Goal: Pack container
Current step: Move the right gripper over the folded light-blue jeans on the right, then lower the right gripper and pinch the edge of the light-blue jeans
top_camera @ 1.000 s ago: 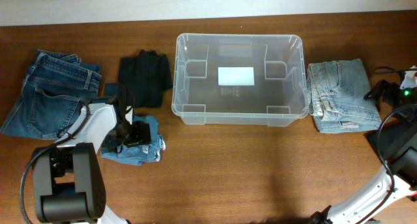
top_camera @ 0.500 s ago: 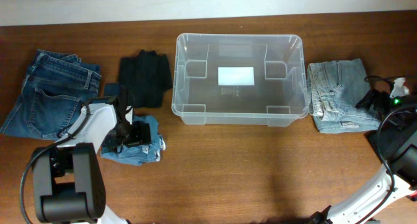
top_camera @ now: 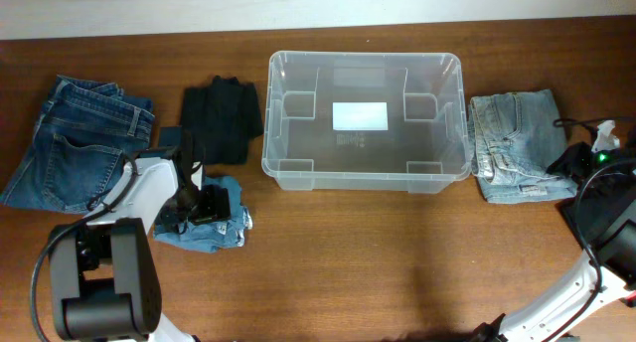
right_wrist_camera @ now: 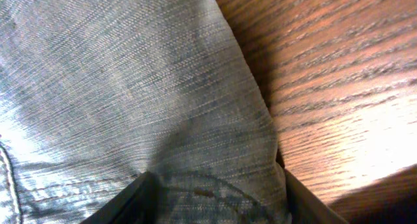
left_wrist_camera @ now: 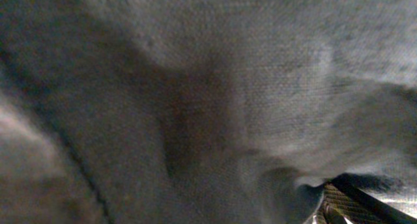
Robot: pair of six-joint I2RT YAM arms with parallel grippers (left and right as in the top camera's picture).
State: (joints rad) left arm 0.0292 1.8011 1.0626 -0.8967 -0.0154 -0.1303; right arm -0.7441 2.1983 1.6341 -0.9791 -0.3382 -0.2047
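- The big clear plastic box (top_camera: 298, 178) sits empty at the middle of the table's (top_camera: 397, 272) far edge.
- By the right edge, the right tool (right_wrist_camera: 215, 185) has its jaws on both sides of the folded light blue jeans' (top_camera: 517, 143) edge. I cannot tell if it pinches tight. A thin pinch could slip.
- The left tool (top_camera: 199, 205), wide open, presses the small blue denim heap (top_camera: 227, 231).

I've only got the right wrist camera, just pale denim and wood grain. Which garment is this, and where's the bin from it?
Observer: It's the folded light-blue jeans, lying just to the right of the clear container.
Operator: Anything packed in it yet?
Observer: No, only a white label shows on its base.
Operator: What else is waiting?
Observer: Left of the bin: dark jeans, a black garment and a crumpled blue piece; right of the bin, a black piece under the right arm.
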